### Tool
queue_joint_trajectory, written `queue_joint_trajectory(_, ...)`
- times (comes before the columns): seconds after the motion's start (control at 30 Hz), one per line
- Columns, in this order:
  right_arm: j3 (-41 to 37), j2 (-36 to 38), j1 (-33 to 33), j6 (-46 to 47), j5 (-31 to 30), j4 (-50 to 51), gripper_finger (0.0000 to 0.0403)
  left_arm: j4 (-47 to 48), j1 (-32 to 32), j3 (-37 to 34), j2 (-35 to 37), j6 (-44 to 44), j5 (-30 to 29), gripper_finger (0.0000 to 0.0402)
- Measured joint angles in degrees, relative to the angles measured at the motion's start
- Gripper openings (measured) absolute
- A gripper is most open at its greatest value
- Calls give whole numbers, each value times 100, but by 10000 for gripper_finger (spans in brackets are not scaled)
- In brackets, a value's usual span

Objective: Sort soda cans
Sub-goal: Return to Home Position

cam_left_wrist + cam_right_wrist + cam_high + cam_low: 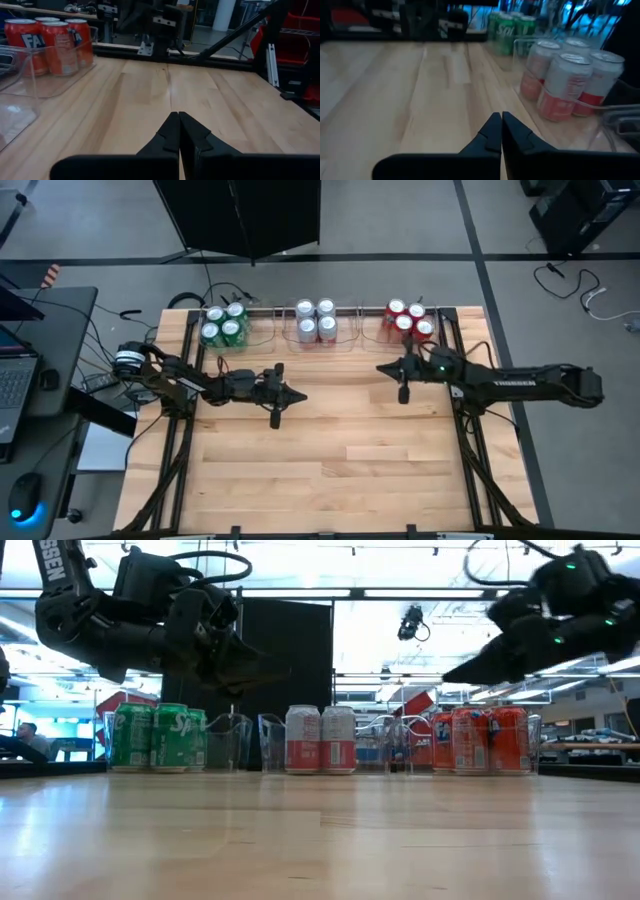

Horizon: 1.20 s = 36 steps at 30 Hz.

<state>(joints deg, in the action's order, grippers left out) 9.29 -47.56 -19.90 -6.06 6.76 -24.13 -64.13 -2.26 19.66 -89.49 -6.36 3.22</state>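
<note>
Along the table's far edge stand three clear trays of soda cans: green cans at the left, silver-white cans in the middle, red cans at the right. Each group stands upright inside its tray. My left gripper hovers shut over the table left of centre, pointing toward the right edge, holding nothing. My right gripper hovers shut near the red cans' tray, pointing toward the left edge, with nothing between its fingers.
The wooden tabletop lies bare from the trays to the near edge. Black frame rails run along both sides. Cables and a desk with a laptop lie left of the table.
</note>
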Motion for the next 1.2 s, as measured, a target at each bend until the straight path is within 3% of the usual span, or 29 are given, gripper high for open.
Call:
queue_joint_trajectory(0.27,-843,1344,-4,159,-356,-198,0,-38,0,0,-1,14,-1,0)
queue_joint_trajectory(0.43,-893,2123,7,222,-441,607,0,-143,-21,-116,-2,154,-68,0)
queue_joint_trajectory(0.73,-893,3726,7,444,-441,2187,0,-2524,-418,-1567,31,-394,69,0)
queue_joint_trajectory(0.9,-893,4300,25,357,-512,2312,0,-2350,-576,-1928,504,-621,242,0)
queue_joint_trajectory(1.2,-893,4394,70,350,-568,2314,0,-1819,-875,-1930,1148,-310,708,0)
